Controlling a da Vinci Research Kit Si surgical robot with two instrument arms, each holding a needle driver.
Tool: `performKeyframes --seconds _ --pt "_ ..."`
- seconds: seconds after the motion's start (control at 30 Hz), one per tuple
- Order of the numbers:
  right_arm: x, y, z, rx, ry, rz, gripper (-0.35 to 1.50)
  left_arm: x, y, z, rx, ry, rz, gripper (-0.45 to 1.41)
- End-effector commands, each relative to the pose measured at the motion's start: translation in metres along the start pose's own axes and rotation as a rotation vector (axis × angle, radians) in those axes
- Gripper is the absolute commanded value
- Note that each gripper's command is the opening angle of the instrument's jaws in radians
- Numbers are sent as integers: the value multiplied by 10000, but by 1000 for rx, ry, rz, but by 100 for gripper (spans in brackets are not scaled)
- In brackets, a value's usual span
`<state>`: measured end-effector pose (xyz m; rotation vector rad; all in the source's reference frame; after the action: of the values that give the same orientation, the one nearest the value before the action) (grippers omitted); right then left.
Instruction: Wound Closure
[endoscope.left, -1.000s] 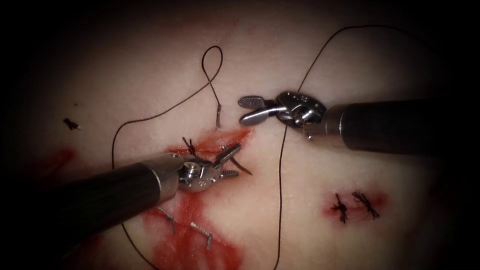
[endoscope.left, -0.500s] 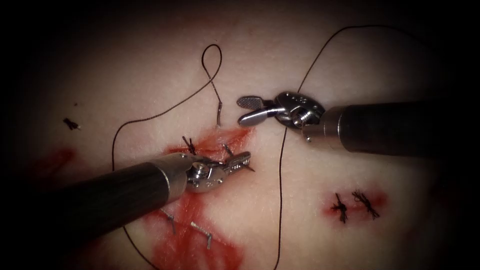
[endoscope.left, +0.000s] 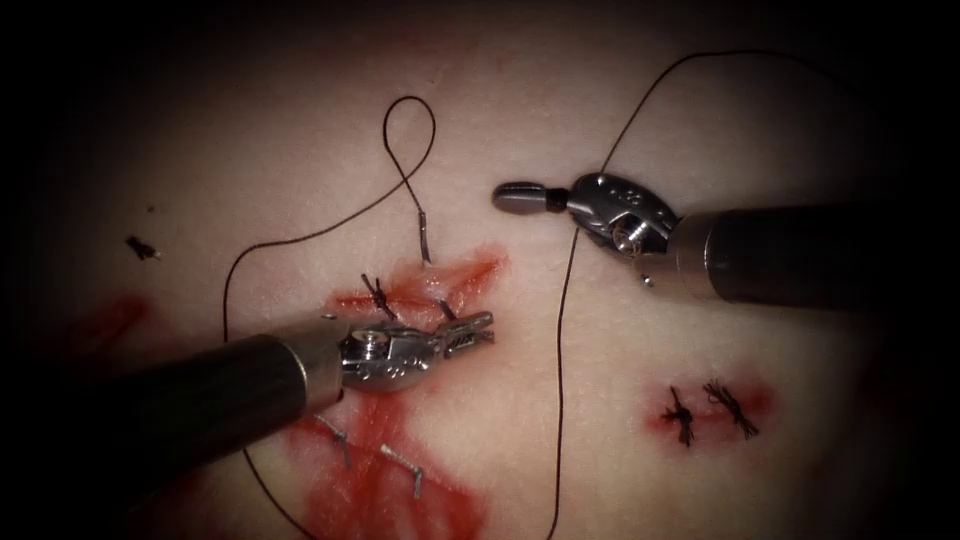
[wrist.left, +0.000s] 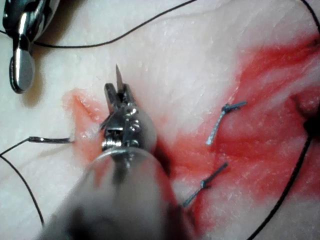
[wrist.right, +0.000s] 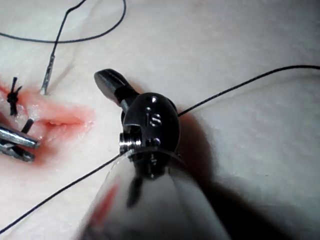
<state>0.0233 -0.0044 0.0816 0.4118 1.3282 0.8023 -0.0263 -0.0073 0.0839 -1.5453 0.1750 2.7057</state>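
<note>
My left tool (endoscope.left: 486, 326) lies over the cut (endoscope.left: 420, 285) in the tissue, its jaws shut on the curved needle just behind the tip (wrist.left: 119, 76). The needle passes through the tissue. Its tail end (endoscope.left: 424, 240) sticks out on the cut's far side, with the dark thread (endoscope.left: 410, 130) looping away from it. To the right of the cut, my right tool (endoscope.left: 508, 196) hovers with jaws shut on nothing. In the right wrist view these jaws (wrist.right: 106, 78) are pressed together, and a strand of thread (wrist.right: 235, 86) runs under the wrist.
A tied stitch (endoscope.left: 378, 292) sits on the cut beside the left jaws. Two dark knots (endoscope.left: 708, 410) mark a small red wound at the right. Grey thread ends (endoscope.left: 403, 468) lie in red fluid near the bottom edge. A cut thread scrap (endoscope.left: 143, 247) lies far left.
The left jaws closed on the needle's tip. The right jaws closed too, and that tool drew back to the right and slightly up. The needle's tail and the thread loop shifted a little left.
</note>
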Motion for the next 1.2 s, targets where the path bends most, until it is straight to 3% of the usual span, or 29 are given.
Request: performKeyframes --seconds 0.03,0.43,0.63,0.77,0.8,0.87,0.9,1.0,1.2 --pt "-10 0 8 0 -2 -47 -35 2 1 6 -18 23 -42 -45" --pt "-10 -4 10 18 -33 -137 -35 49 -1 -29 -182 266 -540 -45" --pt "-20 -11 10 86 -60 28 -32 58 -3 -48 -263 349 -706 -45" --pt "-24 -16 12 109 -82 161 -3 62 -5 -57 -294 366 -704 -45" --pt "-25 -18 12 122 -92 202 29 63 -6 -58 -301 367 -710 -45" --pt "-26 -21 13 158 -114 276 62 66 -9 -62 -302 381 -660 -45" --pt "-28 -24 14 182 -127 302 98 68 -11 -64 -294 385 -634 -45" --pt "-25 -32 18 214 -168 482 146 75 -24 -71 -234 362 -474 -45" --pt "-16 -37 22 244 -126 600 148 85 -46 -81 -132 310 -232 -45"
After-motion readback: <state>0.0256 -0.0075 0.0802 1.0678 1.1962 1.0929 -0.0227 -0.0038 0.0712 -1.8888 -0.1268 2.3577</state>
